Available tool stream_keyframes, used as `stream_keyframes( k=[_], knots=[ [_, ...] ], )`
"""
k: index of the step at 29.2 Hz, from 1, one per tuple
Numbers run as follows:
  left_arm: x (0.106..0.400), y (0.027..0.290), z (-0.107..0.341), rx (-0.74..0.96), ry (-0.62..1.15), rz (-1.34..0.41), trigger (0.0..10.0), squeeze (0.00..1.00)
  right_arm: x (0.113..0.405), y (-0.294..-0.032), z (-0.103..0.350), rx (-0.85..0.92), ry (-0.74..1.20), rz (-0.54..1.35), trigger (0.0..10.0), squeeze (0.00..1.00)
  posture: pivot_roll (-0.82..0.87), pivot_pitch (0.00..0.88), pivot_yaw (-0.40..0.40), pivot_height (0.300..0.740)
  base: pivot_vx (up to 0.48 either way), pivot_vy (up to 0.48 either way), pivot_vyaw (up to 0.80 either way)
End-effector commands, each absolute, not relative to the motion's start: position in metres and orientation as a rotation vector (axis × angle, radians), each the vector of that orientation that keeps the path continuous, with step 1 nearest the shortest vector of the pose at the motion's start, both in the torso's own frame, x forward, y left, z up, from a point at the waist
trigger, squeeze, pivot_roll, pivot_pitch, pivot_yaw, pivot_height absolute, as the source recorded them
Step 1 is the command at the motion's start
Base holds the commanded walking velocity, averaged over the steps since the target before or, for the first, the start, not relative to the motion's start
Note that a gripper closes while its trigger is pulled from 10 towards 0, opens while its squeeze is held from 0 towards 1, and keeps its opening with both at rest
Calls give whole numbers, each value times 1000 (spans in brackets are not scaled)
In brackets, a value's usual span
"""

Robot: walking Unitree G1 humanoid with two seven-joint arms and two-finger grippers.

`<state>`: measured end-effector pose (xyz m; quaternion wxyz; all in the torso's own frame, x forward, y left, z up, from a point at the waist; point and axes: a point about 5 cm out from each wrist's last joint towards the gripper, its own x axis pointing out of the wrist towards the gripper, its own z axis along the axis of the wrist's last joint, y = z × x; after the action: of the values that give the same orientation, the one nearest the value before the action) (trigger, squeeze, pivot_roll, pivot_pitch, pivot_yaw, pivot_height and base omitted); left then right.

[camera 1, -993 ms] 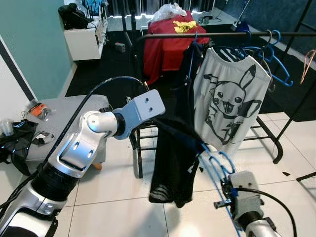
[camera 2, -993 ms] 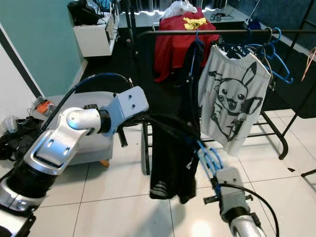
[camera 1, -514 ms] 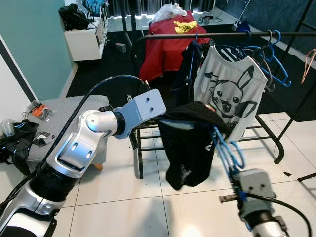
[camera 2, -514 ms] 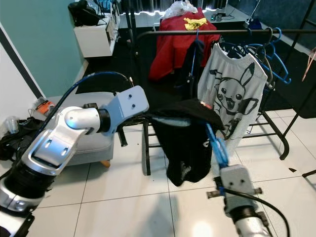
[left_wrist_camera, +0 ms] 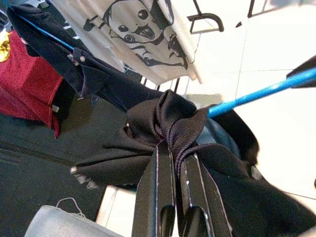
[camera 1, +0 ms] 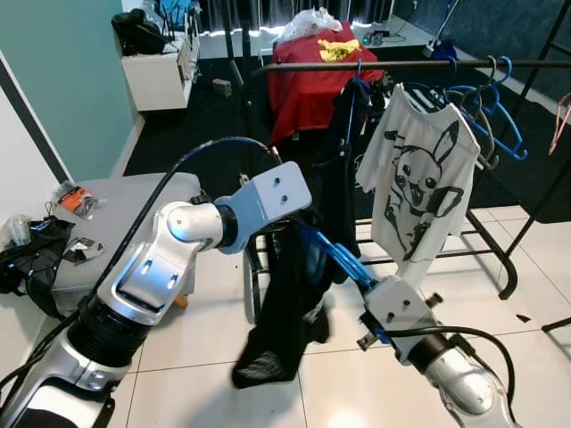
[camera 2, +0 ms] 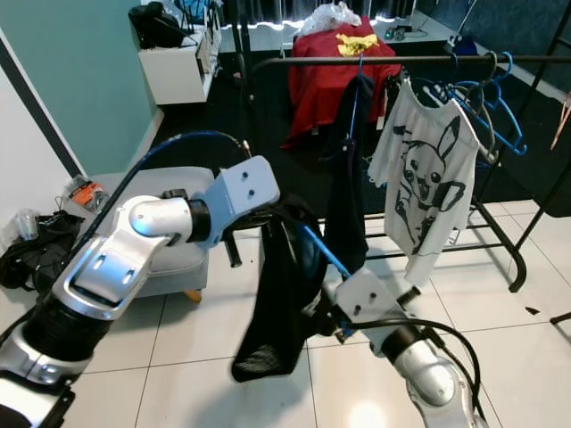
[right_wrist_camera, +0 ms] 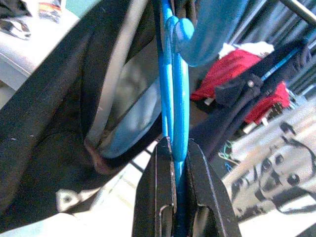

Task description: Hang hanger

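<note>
Since before, black garment point(camera 1: 285, 303) sags; we pinch it with left fingers point(left_wrist_camera: 170, 173), right fingers point(right_wrist_camera: 175, 163) clamp blue hanger point(camera 1: 343, 263), so it may slide off.

Left gripper point(left_wrist_camera: 170, 148) at frame centre, fingers clamped together; right gripper point(right_wrist_camera: 174, 148) lower right, fingers closed tight.

A dark metal clothes rail point(camera 1: 401, 64) runs across the scene at about 1 o'clock and carries the hanging things. On it hang a white T-shirt with a black cartoon print point(camera 1: 417, 178), a dark garment on a blue hanger point(camera 1: 343, 169) just at its 9 o'clock side, and several empty blue plastic hangers point(camera 1: 500, 116) toward 2 o'clock. The rail's black feet stand on the white tiled floor point(camera 1: 500, 259).
</note>
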<state>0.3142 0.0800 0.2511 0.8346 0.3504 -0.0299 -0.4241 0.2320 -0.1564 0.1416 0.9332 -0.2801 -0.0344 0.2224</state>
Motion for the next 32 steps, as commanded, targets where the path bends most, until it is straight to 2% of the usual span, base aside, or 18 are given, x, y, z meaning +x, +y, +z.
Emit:
stream_keyframes(
  k=[1, 3, 5, 6, 8, 13, 14, 19, 24, 25, 26, 28, 29, 31, 32],
  knots=[
    [312, 81, 257, 720, -83, -896, 10000, 0, 232, -153, 147, -551, -104, 462, 10000, 0, -21, 37, 24, 740, 0, 0, 0],
    [312, 81, 257, 716, -82, -894, 10000, 0, 234, -158, 147, -535, -94, 402, 10000, 0, -24, 42, 28, 740, 0, 0, 0],
    [311, 81, 257, 714, -80, -902, 10000, 0, 242, -174, 143, -268, -25, 175, 10000, 0, -27, 45, 29, 740, 0, 0, 0],
    [311, 81, 257, 714, -80, -902, 10000, 0, 242, -174, 143, -268, -25, 175, 10000, 0, -27, 45, 29, 740, 0, 0, 0],
    [311, 80, 257, 717, -79, -912, 10000, 0, 246, -183, 137, -71, 30, 37, 10000, 0, -27, 47, 31, 740, 0, 0, 0],
    [310, 79, 256, 718, -80, -917, 10000, 0, 251, -191, 134, -27, 40, -49, 10000, 0, -28, 49, 31, 740, 0, 0, 0],
    [310, 79, 256, 720, -77, -921, 10000, 0, 256, -203, 134, 2, 34, -138, 10000, 0, -27, 48, 31, 740, 0, 0, 0],
    [308, 80, 254, 727, -68, -929, 10000, 0, 275, -226, 138, 52, 6, -266, 10000, 0, -23, 45, 29, 740, 0, 0, 0],
    [305, 79, 254, 731, -76, -950, 10000, 0, 287, -231, 145, 83, 6, -277, 10000, 0, -20, 43, 29, 740, 0, 0, 0],
    [303, 76, 254, 729, -86, -963, 10000, 0, 297, -220, 146, 120, 41, -181, 10000, 0, -19, 43, 31, 740, 0, 0, 0],
    [303, 76, 254, 729, -86, -963, 10000, 0, 297, -220, 146, 120, 41, -181, 10000, 0, -19, 43, 31, 740, 0, 0, 0],
    [300, 70, 251, 730, -101, -983, 10000, 0, 310, -185, 148, 166, 122, 78, 10000, 0, -21, 42, 30, 740, 0, 0, 0],
    [300, 70, 251, 730, -101, -983, 10000, 0, 310, -185, 148, 166, 122, 78, 10000, 0, -21, 42, 30, 740, 0, 0, 0],
    [300, 65, 250, 717, -115, -979, 10000, 0, 312, -156, 155, 233, 120, 213, 10000, 0, -17, 40, 22, 740, 0, 0, 0],
    [300, 65, 250, 717, -115, -979, 10000, 0, 312, -156, 155, 233, 120, 213, 10000, 0, -17, 40, 22, 740, 0, 0, 0]
  ],
)
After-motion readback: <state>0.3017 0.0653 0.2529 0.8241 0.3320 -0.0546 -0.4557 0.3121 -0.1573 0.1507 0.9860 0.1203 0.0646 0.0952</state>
